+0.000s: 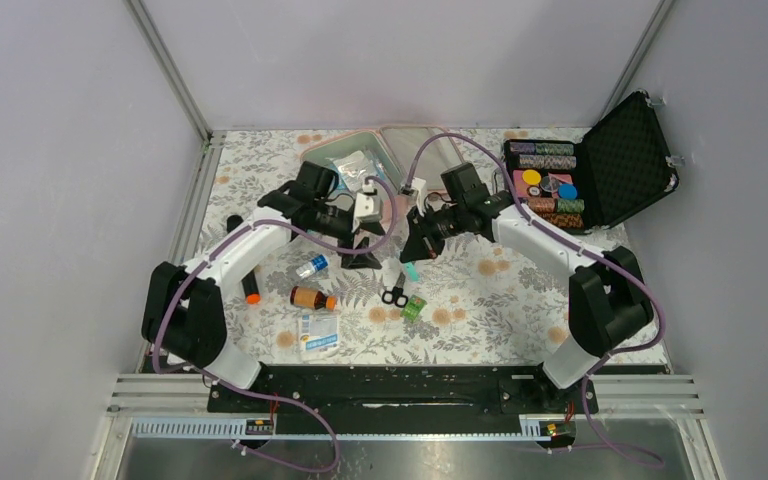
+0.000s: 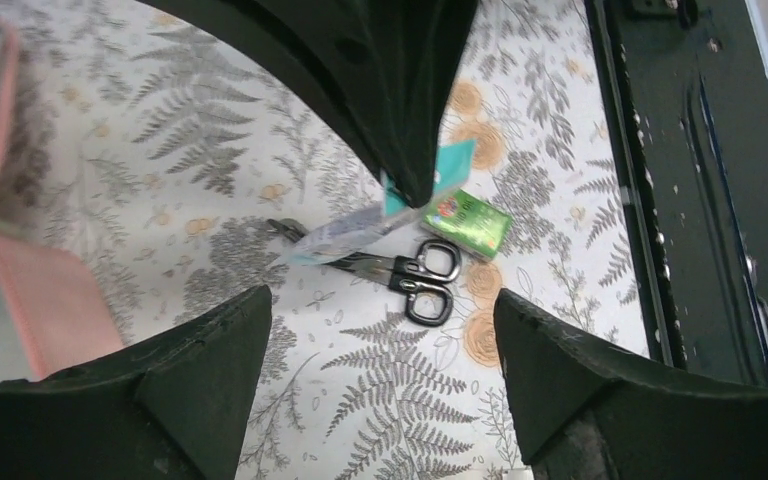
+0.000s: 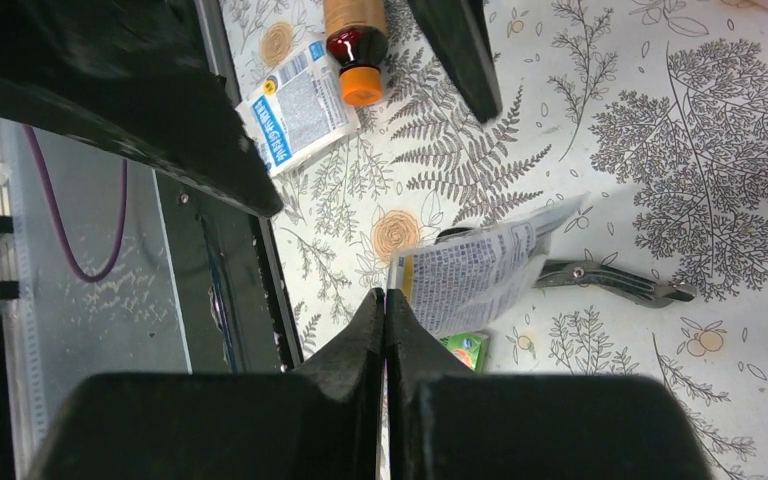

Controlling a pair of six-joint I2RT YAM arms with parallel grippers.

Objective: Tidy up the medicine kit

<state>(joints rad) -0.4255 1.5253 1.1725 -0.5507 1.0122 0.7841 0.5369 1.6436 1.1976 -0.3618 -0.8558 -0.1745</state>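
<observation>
Pink soft zippered medicine kit lies open at far middle of the bench, partly filled. Right hand pinches a flat white-teal sachet; left hand is open, empty. Black-handled scissors and a brown bottle lie outside.

the scissors lie before the medicine kit, beside the small box.

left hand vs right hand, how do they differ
The left hand is open and empty; the right hand is shut on a white printed sachet with a teal end. The left hand sits by the pink soft medicine kit, the right hand nearer the black-handled scissors. Both hang over the fern-print cloth.
</observation>
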